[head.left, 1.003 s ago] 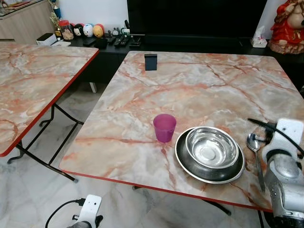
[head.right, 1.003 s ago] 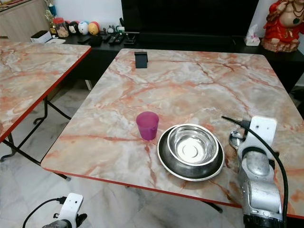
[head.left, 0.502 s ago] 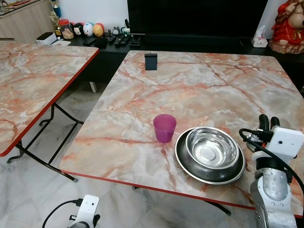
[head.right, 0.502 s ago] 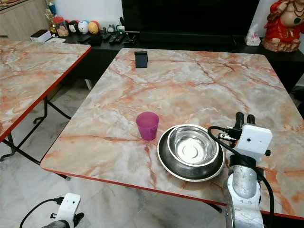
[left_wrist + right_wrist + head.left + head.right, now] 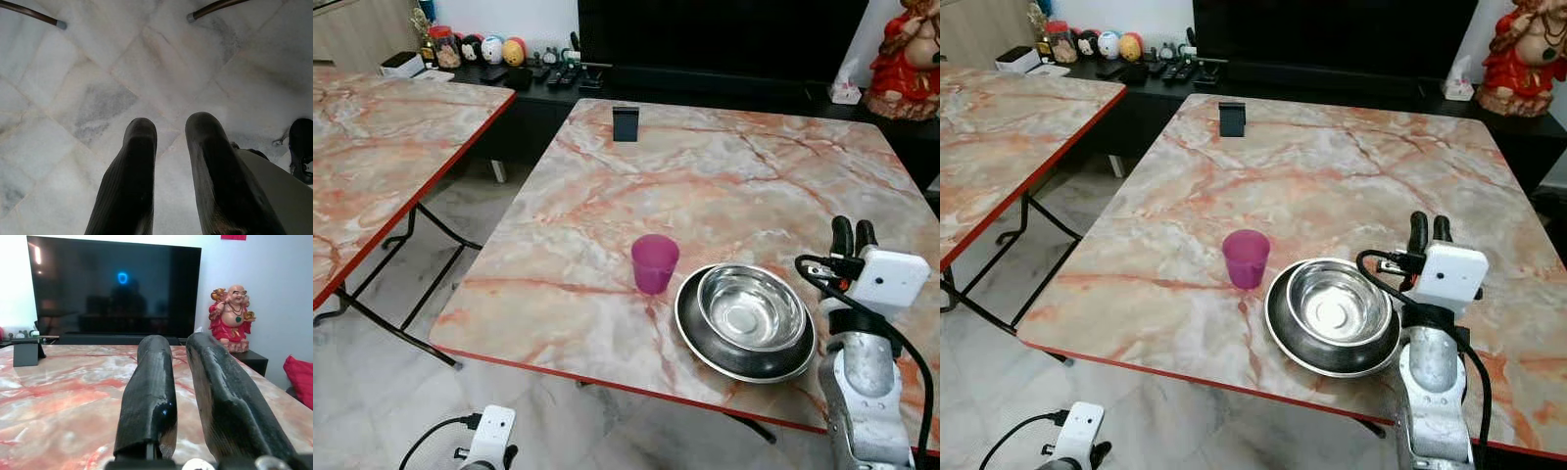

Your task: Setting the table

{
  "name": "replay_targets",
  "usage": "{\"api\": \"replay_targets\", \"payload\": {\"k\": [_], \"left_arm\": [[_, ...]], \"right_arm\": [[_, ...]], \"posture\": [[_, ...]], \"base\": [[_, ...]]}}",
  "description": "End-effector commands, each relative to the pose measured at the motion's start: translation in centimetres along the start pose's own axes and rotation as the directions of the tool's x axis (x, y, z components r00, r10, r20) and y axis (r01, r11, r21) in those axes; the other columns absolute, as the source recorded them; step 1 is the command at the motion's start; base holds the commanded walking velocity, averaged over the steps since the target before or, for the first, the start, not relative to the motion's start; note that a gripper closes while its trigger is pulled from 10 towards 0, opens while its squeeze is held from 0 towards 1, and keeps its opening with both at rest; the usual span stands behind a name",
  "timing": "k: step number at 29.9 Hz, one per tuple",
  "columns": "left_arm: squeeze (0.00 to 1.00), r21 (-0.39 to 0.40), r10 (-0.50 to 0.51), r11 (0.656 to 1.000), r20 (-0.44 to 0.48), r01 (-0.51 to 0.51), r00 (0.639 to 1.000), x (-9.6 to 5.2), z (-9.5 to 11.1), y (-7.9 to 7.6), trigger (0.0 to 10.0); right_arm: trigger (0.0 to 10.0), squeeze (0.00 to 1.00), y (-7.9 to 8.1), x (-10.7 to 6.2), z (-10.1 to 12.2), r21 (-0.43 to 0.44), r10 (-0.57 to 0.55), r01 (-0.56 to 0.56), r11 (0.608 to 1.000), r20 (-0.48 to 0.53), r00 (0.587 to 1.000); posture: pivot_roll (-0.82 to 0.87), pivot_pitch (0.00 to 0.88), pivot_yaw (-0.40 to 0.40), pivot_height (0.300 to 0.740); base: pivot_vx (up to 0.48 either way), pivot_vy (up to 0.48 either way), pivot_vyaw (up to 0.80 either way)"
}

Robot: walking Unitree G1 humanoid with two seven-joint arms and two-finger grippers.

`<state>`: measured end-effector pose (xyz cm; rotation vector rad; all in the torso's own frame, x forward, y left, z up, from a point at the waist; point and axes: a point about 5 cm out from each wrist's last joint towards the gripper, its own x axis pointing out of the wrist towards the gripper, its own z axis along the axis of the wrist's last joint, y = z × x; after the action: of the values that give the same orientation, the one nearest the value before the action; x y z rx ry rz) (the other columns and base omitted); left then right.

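Starting at your far left, a second marble-patterned table (image 5: 372, 147) with a red edge stands apart from the main one, with grey-veined floor tiles (image 5: 391, 392) between them. Low at the near edge you see the left tool (image 5: 171, 147) hanging over the floor, its two black fingers parted by a narrow gap and gripping nothing.

On the main surface (image 5: 724, 186), a small dark stand (image 5: 625, 123) sits upright near the far edge, well away from everything else. Nearer to you, the purple cup (image 5: 654, 262) stands upright, mouth up, just beside the metal bowl (image 5: 751, 307), which rests inside a wider metal plate (image 5: 705, 338) near the front edge. Both are round, so you get no long axis from them; both face open side up.

Right of the bowl, your right tool (image 5: 853, 236) rises above the surface with its fingers pointing away from you toward the black television (image 5: 112, 289). The fingers stand slightly apart and are empty. Its white wrist housing and arm cover the surface just right of the plate. A red seated figurine (image 5: 908, 54) stands at the far right, beyond the surface.
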<state>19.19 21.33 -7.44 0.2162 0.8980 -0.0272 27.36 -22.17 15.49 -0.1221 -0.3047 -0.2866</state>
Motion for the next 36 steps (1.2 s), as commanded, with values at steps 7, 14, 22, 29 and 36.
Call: {"api": "replay_targets", "payload": {"k": [7,14,22,29,36], "left_arm": [[0.00,-0.021,0.002,1.000,-0.010,-0.003,1.000,-0.2,-0.7,-0.1,10.0],[0.00,-0.010,0.013,1.000,-0.017,-0.013,1.000,-0.2,-0.7,0.1,10.0],[0.00,-0.022,0.012,1.000,-0.019,-0.012,1.000,-0.1,-0.7,0.0,10.0],[0.00,-0.029,0.013,0.999,-0.016,-0.013,1.000,-0.1,-0.6,0.0,10.0],[0.00,-0.029,0.011,1.000,-0.014,-0.011,1.000,-0.1,-0.5,0.0,10.0]], "right_arm": [[10.0,0.00,1.3,0.5,0.3,0.036,0.030,-0.031,0.999,0.027,0.999],[10.0,0.00,1.3,1.3,1.1,0.041,0.019,-0.022,0.999,0.068,0.998],[10.0,0.00,1.4,1.6,1.2,0.044,0.022,-0.026,0.999,0.078,0.997],[10.0,0.00,1.8,1.8,1.2,0.050,0.031,-0.035,0.998,0.079,0.996],[10.0,0.00,1.8,1.8,1.2,0.052,0.038,-0.042,0.998,0.075,0.996]], "posture": [[0.03,0.000,-0.033,0.727],[0.03,0.000,-0.027,0.727],[0.04,0.000,-0.032,0.727],[0.05,0.000,-0.037,0.727],[0.04,0.000,-0.035,0.727]], "base": [[0.000,0.000,0.00],[0.000,0.237,0.00],[0.000,0.277,0.00],[0.000,0.277,0.00],[0.000,0.280,0.00]]}}
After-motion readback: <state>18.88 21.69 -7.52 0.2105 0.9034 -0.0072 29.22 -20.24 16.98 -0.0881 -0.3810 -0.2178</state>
